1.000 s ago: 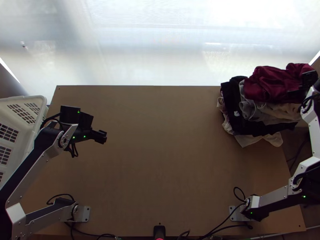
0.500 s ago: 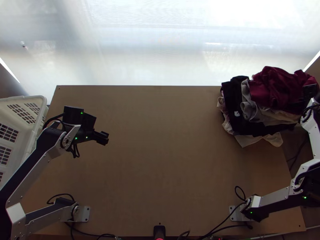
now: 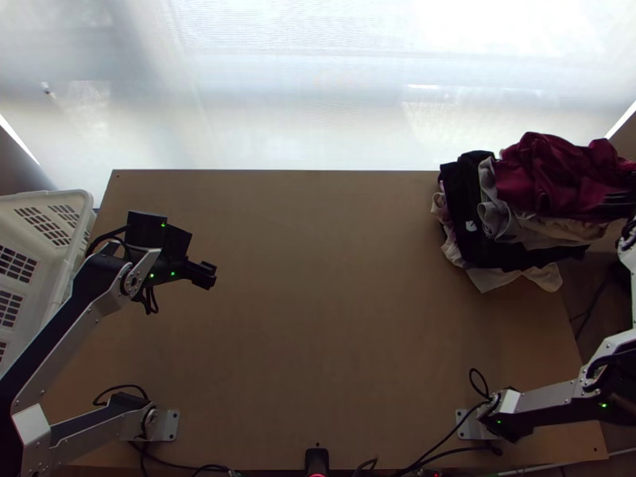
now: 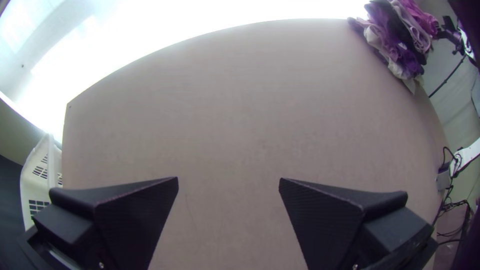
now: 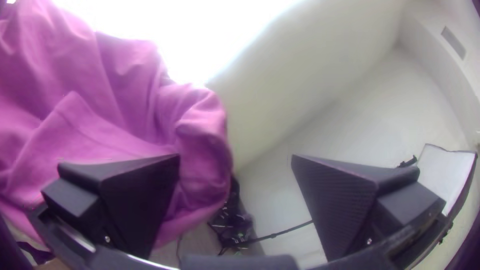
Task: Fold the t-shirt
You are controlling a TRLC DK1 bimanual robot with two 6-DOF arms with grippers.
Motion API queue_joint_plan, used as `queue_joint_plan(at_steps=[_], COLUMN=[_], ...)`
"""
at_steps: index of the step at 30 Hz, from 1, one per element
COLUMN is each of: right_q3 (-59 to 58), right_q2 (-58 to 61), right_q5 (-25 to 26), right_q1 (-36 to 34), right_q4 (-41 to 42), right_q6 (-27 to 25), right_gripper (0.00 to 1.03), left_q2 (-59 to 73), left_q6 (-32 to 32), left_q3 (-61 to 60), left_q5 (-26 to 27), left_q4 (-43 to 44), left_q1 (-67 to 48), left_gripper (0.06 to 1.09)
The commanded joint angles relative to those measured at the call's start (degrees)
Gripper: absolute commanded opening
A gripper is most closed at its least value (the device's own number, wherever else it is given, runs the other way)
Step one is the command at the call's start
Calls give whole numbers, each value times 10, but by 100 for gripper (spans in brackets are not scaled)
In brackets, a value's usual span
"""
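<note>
A dark red garment [image 3: 548, 175] lies bunched on top of a clothes pile at the table's far right corner; which piece is the t-shirt I cannot tell. My left gripper [image 3: 208, 275] is over the left part of the table, far from the pile. In the left wrist view the left gripper [image 4: 228, 180] stands open above bare wood. My right gripper [image 3: 620, 199] is at the red garment's right side. Seen from its own wrist, the right gripper [image 5: 235, 157] is open, one finger against or just in front of the garment [image 5: 110, 100], which looks pink there.
Black, grey and beige clothes [image 3: 477, 230] lie under the red one, some hanging over the table's right edge. A white basket [image 3: 79, 208] stands beyond the left edge. Bare wood of the table [image 3: 318, 318] spans the middle. Cables run along the near edge.
The right arm has shifted right and its gripper has turned at the pile's edge. The red garment has moved slightly toward the near side. My left gripper has barely moved.
</note>
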Motion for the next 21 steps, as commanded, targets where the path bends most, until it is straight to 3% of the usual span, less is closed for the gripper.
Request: queue_joint_plan(at_steps=[1, 11, 19, 21], right_q3=[4, 40, -9, -4], right_q2=[-14, -60, -105, -106], right_q5=[0, 0, -1, -6], right_q1=[-59, -62, -87, -87], right_q4=[5, 5, -6, -16], right_q6=[2, 59, 88, 102], right_gripper=[98, 97, 97, 93], left_q2=[-5, -24, -32, -32], left_q6=[2, 6, 10, 10], left_q3=[-3, -25, -40, -41], left_q5=[-1, -1, -1, -1], left_q4=[0, 0, 2, 2], left_q1=[0, 1, 2, 2], left_gripper=[104, 104, 104, 104])
